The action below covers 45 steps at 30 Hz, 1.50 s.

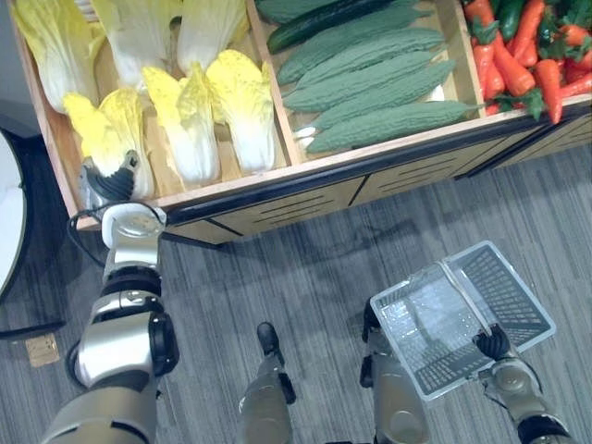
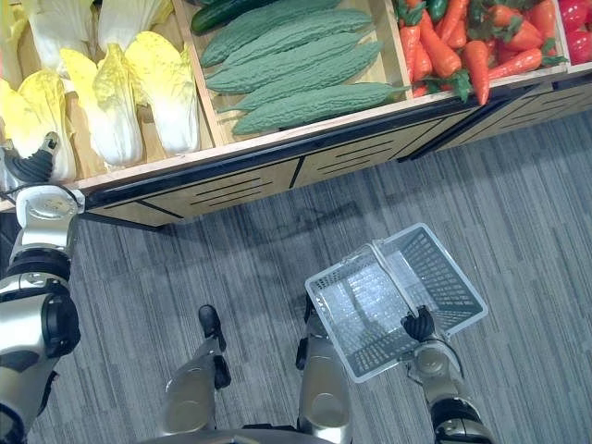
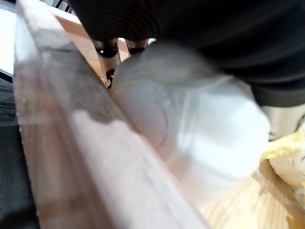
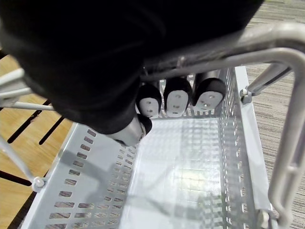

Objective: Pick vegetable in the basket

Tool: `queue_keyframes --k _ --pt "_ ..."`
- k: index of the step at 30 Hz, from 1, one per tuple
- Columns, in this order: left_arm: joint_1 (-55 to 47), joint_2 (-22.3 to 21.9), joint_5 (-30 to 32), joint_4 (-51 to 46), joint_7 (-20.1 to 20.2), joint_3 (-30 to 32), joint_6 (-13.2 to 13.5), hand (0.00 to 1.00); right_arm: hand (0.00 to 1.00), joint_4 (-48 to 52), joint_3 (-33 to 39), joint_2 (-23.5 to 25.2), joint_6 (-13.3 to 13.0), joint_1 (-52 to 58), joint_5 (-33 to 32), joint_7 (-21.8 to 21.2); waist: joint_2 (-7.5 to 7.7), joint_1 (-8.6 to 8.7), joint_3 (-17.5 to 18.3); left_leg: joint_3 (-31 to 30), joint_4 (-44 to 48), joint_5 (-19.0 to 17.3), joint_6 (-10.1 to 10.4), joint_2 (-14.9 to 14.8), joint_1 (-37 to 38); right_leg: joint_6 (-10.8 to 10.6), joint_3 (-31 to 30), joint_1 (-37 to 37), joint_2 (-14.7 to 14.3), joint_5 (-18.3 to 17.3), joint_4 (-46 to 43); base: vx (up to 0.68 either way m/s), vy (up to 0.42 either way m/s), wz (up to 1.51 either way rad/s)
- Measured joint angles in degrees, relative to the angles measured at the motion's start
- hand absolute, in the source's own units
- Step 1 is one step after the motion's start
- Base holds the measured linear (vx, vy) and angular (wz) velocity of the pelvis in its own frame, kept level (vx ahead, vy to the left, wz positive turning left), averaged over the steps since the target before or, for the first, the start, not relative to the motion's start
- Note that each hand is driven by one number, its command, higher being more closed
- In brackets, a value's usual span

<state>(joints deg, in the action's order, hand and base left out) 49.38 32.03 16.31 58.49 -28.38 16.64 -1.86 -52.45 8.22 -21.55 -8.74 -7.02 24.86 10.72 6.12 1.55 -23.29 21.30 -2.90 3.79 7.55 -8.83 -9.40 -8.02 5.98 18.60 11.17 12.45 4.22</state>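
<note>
Empty basket [image 1: 396, 344] hangs from the curled right hand [image 1: 493, 344]; left hand [image 1: 113, 183], grip unclear, meets a cabbage [image 1: 97, 129]: probably light, bruisable, best held round its firm white stem

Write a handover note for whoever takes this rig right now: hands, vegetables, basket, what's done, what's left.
The left robot hand is in the left-end bin of the wooden stall, against the nearest cabbage; grip unclear.
The right robot hand is curled round the handle of the basket, in front of the stall.
The basket is empty.
Done: basket in hand, cabbage reached.
Left: secure the cabbage, lift it out, put it in the basket.
</note>
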Motion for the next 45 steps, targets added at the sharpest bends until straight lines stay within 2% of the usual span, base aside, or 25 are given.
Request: queue_keyframes --k 3,6,9,11,15,18,23,27,31,32,34,37,45 --pt "-1.2 -1.4 -2.7 -2.5 -0.2 0.3 0.1 1.00 1.00 -0.3 0.3 0.0 0.3 0.2 0.1 -0.1 0.02 0.14 0.0 -0.1 0.0 0.0 0.0 0.2 0.7 -0.1 0.0 -0.7 0.2 0.0 0.0 0.00 0.000 0.00" --pt "-5.4 -5.9 -5.2 -11.3 -1.4 1.0 1.3 1.00 1.00 -0.7 1.2 0.2 1.0 0.7 0.2 -0.1 0.11 0.32 0.1 -1.0 0.0 0.0 -0.1 0.4 1.5 -0.1 0.8 -2.1 0.4 0.0 0.2 0.02 0.011 0.11" --pt "-11.2 -10.0 -7.0 -21.8 -3.8 1.3 1.9 1.00 1.00 -1.6 4.8 1.5 1.3 1.0 1.3 -0.1 0.10 1.29 0.5 -2.2 0.3 0.0 -0.1 0.5 1.9 -0.1 2.3 -3.5 0.6 0.0 0.2 0.02 0.009 0.18" --pt "-13.1 -11.0 -6.9 -25.2 -4.0 1.3 1.9 1.00 1.00 -1.6 5.5 1.9 1.4 1.5 1.4 -0.1 -0.08 1.32 0.6 -2.8 0.5 0.0 -0.1 0.5 1.9 -0.1 2.9 -4.0 0.7 0.0 0.2 0.01 0.006 0.12" --pt "-19.3 -16.6 -6.1 -32.7 -4.8 1.2 1.7 1.00 1.00 -2.5 6.9 2.5 1.9 2.6 2.2 -0.3 -0.46 1.25 3.7 -3.1 1.1 -0.7 0.0 0.4 2.0 -0.3 3.1 -4.6 0.7 -0.4 0.2 0.00 0.002 0.04" --pt "-22.7 -18.5 -2.1 -38.9 -5.1 1.3 1.6 1.00 1.00 -2.5 7.3 2.5 1.9 4.2 2.3 -0.4 -1.34 1.11 5.9 -3.3 1.1 -1.3 0.5 0.3 2.8 -0.4 3.1 -5.3 0.7 -0.6 0.3 0.00 0.000 0.00" --pt "-24.9 -18.0 4.3 -51.6 -5.8 1.8 1.7 1.00 1.00 -2.5 8.5 2.2 2.3 7.1 3.5 -1.1 -3.07 0.75 10.0 -3.0 -0.1 -1.2 0.5 0.3 4.8 -0.4 3.0 -6.9 0.6 -0.6 0.9 0.01 0.003 -0.02" --pt "-27.4 -15.3 7.4 -57.7 -5.9 1.1 1.9 1.00 1.00 -1.6 8.7 0.1 2.2 7.0 4.0 -2.0 -3.33 0.54 11.5 -1.0 -1.0 -1.3 0.8 0.4 6.9 -0.4 1.2 -7.2 0.3 -0.5 1.0 0.01 0.012 -0.24" --pt "-33.0 -11.3 9.8 -64.0 -1.9 -2.6 4.6 1.00 1.00 4.9 5.0 -7.2 2.2 7.3 4.5 -3.9 -3.33 0.06 13.0 2.7 -1.1 -2.1 1.0 0.4 9.0 -0.6 -2.4 -6.9 -0.4 -0.4 1.2 0.02 0.008 -0.41" --pt "-33.3 -11.1 9.8 -64.2 -1.6 -2.8 4.7 1.00 1.00 5.4 4.7 -7.6 2.1 7.3 4.5 -3.9 -3.33 0.10 13.1 3.0 -1.1 -2.2 1.0 0.4 9.1 -0.6 -2.6 -6.8 -0.5 -0.4 1.2 0.05 0.002 -0.51" --pt "-35.6 -10.1 9.8 -66.4 2.5 -7.0 7.5 1.00 1.00 9.7 1.8 -12.3 0.7 7.0 5.1 -5.7 -3.38 0.23 14.1 5.5 -0.9 -3.0 1.3 0.3 10.7 -0.8 -5.1 -6.8 -1.1 -0.2 1.3 0.05 -0.004 -0.51" --pt "-37.0 -8.1 9.8 -67.3 6.3 -10.9 10.5 1.00 1.00 12.4 -0.4 -15.4 -0.7 5.8 5.1 -6.7 -3.50 1.53 14.7 7.5 -0.9 -3.7 1.4 0.3 11.9 -0.9 -6.8 -6.8 -1.5 -0.1 1.5 0.05 -0.017 -0.42" --pt "-37.3 -1.4 8.6 -67.3 15.4 -24.9 16.6 1.00 1.00 19.6 -10.2 -23.6 -2.6 1.0 4.3 -11.3 -3.68 2.80 14.8 16.1 0.3 -6.8 2.0 0.7 17.2 -1.6 -14.9 -6.8 -3.2 0.4 1.5 0.03 -0.012 -0.54"
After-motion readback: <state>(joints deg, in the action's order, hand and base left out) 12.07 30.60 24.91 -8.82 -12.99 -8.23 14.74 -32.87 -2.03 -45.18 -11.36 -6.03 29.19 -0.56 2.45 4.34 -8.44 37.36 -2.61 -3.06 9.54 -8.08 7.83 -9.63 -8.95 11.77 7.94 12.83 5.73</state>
